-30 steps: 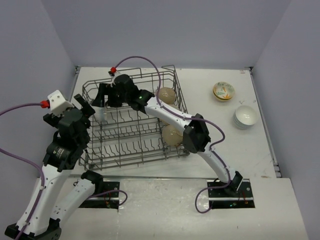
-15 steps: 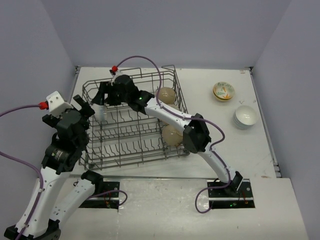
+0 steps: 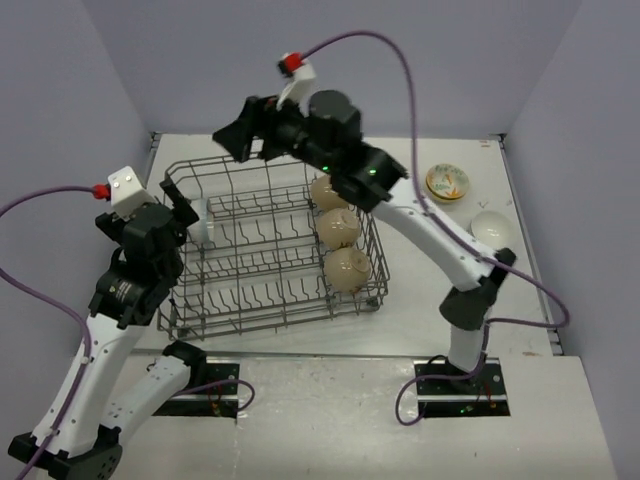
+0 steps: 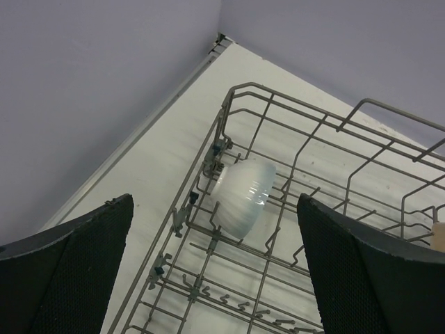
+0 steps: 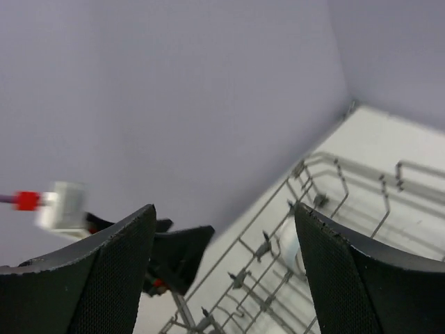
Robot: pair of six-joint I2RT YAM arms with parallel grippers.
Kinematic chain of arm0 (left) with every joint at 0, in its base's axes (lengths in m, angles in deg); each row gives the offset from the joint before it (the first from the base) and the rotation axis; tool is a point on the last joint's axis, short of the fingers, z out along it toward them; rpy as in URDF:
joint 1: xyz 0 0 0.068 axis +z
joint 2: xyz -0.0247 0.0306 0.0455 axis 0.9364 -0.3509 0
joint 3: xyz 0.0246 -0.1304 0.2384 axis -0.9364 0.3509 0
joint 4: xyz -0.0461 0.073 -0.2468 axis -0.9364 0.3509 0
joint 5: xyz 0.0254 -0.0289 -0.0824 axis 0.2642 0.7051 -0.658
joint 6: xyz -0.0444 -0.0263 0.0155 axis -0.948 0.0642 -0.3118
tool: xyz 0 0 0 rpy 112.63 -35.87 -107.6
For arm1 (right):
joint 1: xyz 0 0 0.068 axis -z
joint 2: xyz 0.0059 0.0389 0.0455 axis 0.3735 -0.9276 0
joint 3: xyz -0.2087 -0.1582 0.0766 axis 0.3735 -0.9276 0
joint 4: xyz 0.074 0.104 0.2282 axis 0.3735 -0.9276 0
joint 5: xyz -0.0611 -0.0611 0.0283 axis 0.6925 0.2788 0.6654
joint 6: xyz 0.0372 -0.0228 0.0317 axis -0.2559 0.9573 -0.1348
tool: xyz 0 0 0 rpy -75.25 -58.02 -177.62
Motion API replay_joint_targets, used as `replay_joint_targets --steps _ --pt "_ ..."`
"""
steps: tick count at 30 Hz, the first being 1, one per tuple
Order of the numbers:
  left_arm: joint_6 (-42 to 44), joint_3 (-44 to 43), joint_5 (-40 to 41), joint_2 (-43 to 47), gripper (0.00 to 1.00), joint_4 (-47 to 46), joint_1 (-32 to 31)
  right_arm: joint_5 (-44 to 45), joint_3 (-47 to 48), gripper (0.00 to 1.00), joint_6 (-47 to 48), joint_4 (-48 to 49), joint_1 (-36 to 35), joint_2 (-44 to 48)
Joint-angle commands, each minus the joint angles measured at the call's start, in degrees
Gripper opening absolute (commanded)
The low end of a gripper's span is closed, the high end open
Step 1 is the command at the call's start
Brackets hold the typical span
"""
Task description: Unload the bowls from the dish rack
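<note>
Four bowls left in the dish rack (image 3: pixel 270 312), and the spotlight is on the pale blue bowl (image 4: pixel 243 198). It stands on edge between the tines at the rack's left end, just inside the side wall. The left gripper (image 3: pixel 178 208) hangs right above that end with its jaws spread as wide as they go, and there's nothing between them. In the left wrist view the bowl sits neatly framed between the two black fingers (image 4: pixel 69 278).

Up high, the right gripper (image 3: pixel 232 128) hovers over the rack's far left corner, jaws also well apart and empty. Its own camera looks down past them to the wire and the pale bowl below.

Over on the rack's right side, three beige bowls (image 3: pixel 338 228) line up front to back, untouched. Out on the table (image 3: pixel 420 300), the yellow bowl (image 3: pixel 447 182) and a white bowl (image 3: pixel 492 224) sit well clear of the rack (the white one partly hidden behind the right arm).

So the step in hand looks like lining up a pick on that pale bowl. The next move likely means coming down so one finger slips inside the rim and the other outside. Then it's close, lift straight up clear of the tines and carry it out to the table.
</note>
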Motion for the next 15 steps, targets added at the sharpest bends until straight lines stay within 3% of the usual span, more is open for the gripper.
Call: replay_joint_targets --steps 1,7,11,15 --pt "0.4 -4.6 -2.1 -3.8 1.0 1.3 -0.2 7.7 -2.7 0.81 7.4 -1.8 2.1 14.2" --pt "2.0 -16.0 -7.2 -21.9 1.0 10.4 -0.1 20.3 -12.9 0.84 15.3 -7.9 3.8 30.4" --pt "2.6 -24.2 -3.5 -39.8 1.0 18.2 -0.1 26.0 -22.0 0.89 16.4 -12.0 5.0 38.8" --pt "-1.9 -31.1 6.2 -52.9 1.0 29.9 -0.2 24.2 -33.9 0.93 13.4 -11.8 10.0 47.6"
